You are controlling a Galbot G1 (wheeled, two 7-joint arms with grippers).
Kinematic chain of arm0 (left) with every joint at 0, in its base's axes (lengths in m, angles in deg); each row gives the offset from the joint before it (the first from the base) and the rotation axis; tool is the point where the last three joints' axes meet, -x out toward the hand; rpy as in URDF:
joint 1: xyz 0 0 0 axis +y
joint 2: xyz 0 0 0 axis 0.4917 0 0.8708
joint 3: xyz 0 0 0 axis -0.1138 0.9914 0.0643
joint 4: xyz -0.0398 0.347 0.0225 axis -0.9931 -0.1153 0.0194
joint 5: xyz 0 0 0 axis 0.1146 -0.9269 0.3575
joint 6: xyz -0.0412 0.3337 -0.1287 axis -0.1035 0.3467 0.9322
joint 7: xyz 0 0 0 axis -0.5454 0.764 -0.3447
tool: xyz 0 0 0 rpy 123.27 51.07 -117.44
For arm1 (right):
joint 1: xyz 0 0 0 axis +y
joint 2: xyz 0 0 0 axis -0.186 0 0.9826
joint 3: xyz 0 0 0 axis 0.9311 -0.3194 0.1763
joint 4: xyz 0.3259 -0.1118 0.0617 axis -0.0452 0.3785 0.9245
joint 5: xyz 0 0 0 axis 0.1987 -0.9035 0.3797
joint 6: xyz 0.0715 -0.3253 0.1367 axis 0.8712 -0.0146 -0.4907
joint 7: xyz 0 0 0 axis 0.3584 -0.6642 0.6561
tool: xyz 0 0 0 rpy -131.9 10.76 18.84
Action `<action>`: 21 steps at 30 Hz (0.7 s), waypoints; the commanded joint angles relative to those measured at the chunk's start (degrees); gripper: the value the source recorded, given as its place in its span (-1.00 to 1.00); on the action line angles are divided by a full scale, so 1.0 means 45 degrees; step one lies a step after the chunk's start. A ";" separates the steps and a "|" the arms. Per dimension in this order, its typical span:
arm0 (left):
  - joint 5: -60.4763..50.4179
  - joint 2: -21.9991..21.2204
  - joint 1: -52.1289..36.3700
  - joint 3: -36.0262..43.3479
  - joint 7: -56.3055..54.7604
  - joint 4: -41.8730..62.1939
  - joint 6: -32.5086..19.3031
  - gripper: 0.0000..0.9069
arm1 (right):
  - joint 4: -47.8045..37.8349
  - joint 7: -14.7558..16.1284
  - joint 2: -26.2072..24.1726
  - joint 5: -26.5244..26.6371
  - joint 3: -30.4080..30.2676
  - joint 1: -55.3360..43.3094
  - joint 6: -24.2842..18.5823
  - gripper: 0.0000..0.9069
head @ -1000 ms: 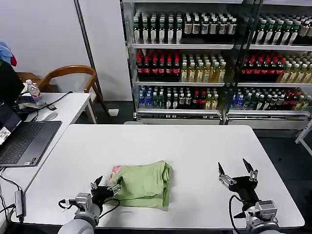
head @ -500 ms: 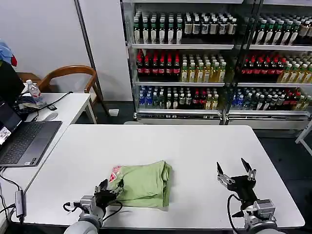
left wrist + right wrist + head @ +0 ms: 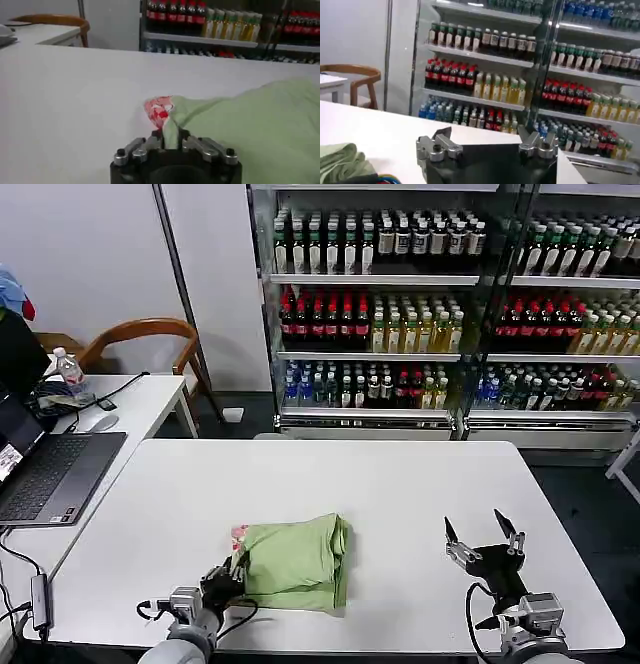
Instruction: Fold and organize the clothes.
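Observation:
The light green shirt [image 3: 295, 562] lies folded into a compact bundle near the front of the white table [image 3: 380, 494], with a bit of its red-and-white print [image 3: 238, 533] showing at the left corner. My left gripper [image 3: 232, 576] is at the bundle's front-left corner, shut on a pinch of green cloth [image 3: 171, 135] just below the printed patch [image 3: 159, 109]. My right gripper [image 3: 483, 542] hovers open over the table's front right, well apart from the shirt [image 3: 337, 159], with nothing between its fingers [image 3: 436, 145].
A side table on the left carries an open laptop [image 3: 45, 474], a water bottle [image 3: 68, 371] and cables. A wooden chair [image 3: 145, 344] stands behind it. Shelves of bottled drinks [image 3: 440, 304] line the back wall.
My left gripper has slid right and slightly toward the front edge, dragging the shirt's left corner in; the bundle is narrower and less print shows. The right gripper has barely moved.

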 commanded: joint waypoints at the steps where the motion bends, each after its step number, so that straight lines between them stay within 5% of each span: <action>1: -0.0054 0.0004 -0.0090 -0.0191 0.0216 -0.0353 0.0054 -0.91 | -0.0016 -0.0005 0.0012 -0.0037 -0.0088 -0.0046 -0.0011 1.00; 9: 0.2456 0.1489 -0.0185 -0.3521 0.0248 -0.3040 0.1320 -0.91 | -0.0220 -0.0005 -0.0092 -0.0024 -0.0281 -0.0381 -0.0011 1.00; 21: 0.6177 0.5695 0.2002 -0.9580 0.0679 -0.1728 0.2026 -0.93 | -0.0692 0.0000 -0.0280 0.0074 -0.1221 -0.1302 -0.0088 1.00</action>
